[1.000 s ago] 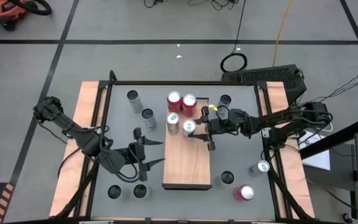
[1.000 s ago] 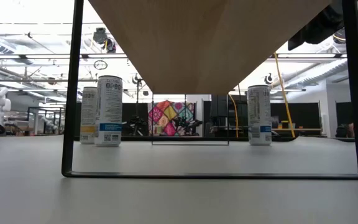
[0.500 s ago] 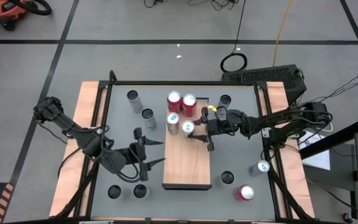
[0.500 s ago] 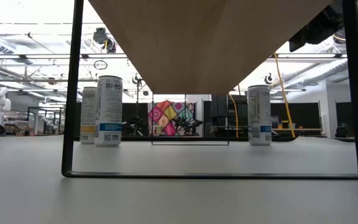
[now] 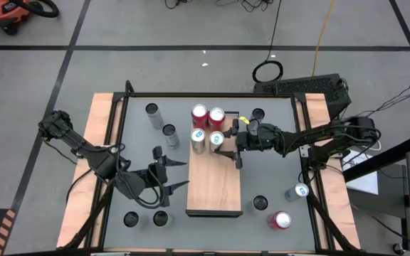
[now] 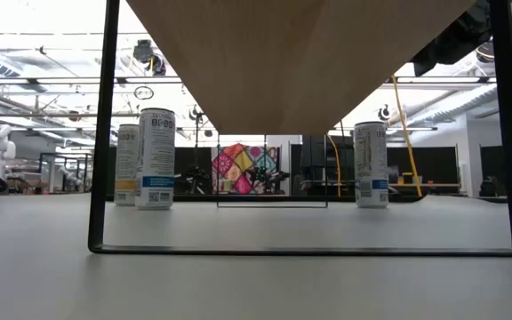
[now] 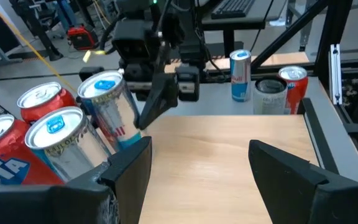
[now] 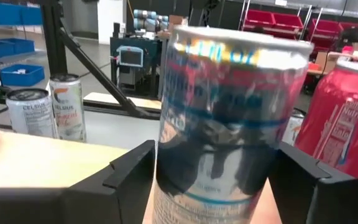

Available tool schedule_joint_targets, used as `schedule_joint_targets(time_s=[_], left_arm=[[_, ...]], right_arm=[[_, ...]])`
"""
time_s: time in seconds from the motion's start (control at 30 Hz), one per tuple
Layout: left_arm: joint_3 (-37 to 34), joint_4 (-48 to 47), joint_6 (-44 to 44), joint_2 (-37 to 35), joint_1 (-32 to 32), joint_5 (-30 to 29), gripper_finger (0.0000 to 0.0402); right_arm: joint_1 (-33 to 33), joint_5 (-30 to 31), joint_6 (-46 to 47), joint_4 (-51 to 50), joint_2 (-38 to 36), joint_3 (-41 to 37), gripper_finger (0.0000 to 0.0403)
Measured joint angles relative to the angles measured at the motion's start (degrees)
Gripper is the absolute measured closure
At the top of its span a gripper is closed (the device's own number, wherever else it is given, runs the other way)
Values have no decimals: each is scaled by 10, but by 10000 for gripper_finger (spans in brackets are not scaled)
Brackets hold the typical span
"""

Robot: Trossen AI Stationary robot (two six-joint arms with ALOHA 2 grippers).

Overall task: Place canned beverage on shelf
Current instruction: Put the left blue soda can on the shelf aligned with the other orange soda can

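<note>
**Silver can upright on the shelf, right gripper spread around it**

The shelf [image 5: 215, 174], a long wood-grain board with a dark rim, lies at the centre of the grey table [image 5: 276, 181]. Four cans crowd its 12 o'clock end: two red cans [image 5: 208, 115] at the edge and a second silver can [image 5: 198, 138] just beside the silver can [image 5: 216, 139] being placed. That can is a smooth, shiny cylinder with a blue-marked top, standing upright on the board.

The right gripper [image 5: 227, 147] reaches in from 3 o'clock. Its dark fingers [image 8: 127, 169] stand spread on either side of the silver can, with a gap showing at each side.

The left gripper [image 5: 174, 173] waits at 9 o'clock of the shelf, fingers [image 7: 129, 167] spread and holding nothing.

Loose cans stand on the table at 11 o'clock, 7 o'clock and 4 o'clock of the shelf.
</note>
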Motion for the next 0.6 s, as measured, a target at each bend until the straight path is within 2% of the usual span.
schedule_joint_targets(time_s=[0.2,0.47,0.6], left_arm=[[0,-16,-15,0,-3,0,140],[0,-24,-15,0,-5,0,140],[0,-24,-15,0,-5,0,140]], right_arm=[[2,0,6,-17,-18,0,159],[4,20,34,-152,-80,0,161],[11,73,57,-229,-106,0,164]])
